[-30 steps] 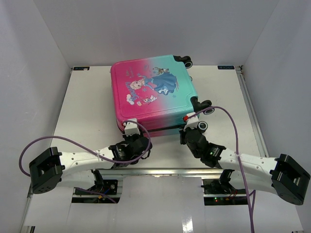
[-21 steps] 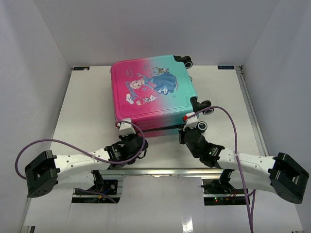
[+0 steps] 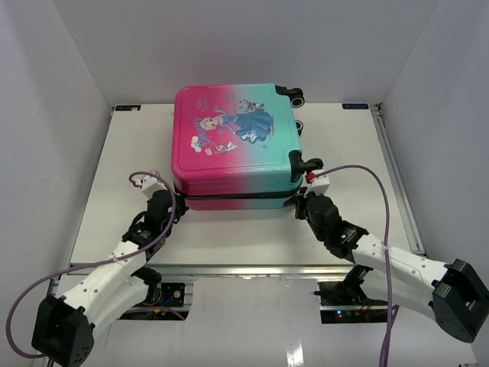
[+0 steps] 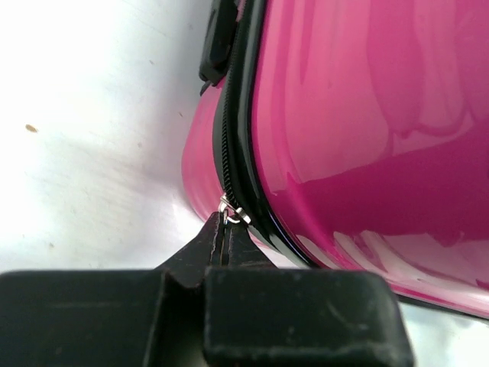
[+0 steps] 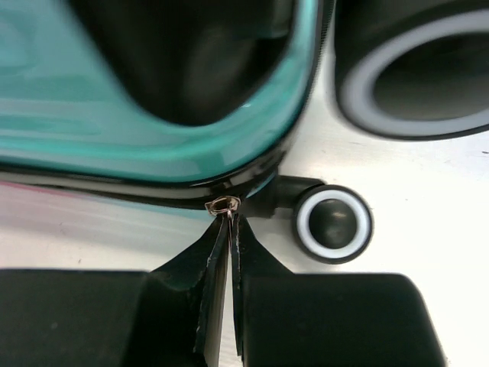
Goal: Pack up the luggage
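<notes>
Since a second ago the left arm swung from the luggage's near edge to its near-left corner, and the case turned squarer. Pink-to-teal hard-shell child's luggage lies flat, lid up, white table under it. Left gripper sits at that corner, pinched on a small silver zip pull. Right gripper at the near-right corner is clamped on a second silver zip pull. I'd say the unzipping is underway; I can't tell how much seam is left.

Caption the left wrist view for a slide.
Close-up: the left gripper, fingers pinched on the silver zipper pull at the pink corner of the luggage.
</notes>
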Robot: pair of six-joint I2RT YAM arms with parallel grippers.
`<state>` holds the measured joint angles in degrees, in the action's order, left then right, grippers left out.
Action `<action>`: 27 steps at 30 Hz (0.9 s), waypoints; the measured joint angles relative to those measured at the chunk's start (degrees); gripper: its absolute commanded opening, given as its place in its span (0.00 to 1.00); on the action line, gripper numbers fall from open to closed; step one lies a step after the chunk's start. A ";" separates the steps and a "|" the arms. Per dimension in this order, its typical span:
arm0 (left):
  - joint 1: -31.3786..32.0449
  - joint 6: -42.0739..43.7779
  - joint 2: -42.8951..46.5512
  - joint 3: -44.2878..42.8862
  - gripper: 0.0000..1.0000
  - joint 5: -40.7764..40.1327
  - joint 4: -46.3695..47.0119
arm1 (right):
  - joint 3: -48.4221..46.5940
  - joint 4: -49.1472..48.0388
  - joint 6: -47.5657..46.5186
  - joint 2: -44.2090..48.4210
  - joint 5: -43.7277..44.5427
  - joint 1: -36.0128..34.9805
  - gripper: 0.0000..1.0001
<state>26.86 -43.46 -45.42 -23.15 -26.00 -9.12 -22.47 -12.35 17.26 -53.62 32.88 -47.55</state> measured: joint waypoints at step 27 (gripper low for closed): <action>11.01 23.94 -26.51 -59.52 0.81 14.36 -6.33 | 4.00 -4.18 -0.75 3.92 -3.07 4.29 0.08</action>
<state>37.87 -19.52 -71.93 -82.67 -11.64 -15.45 -18.47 -16.53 16.51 -49.70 29.82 -43.26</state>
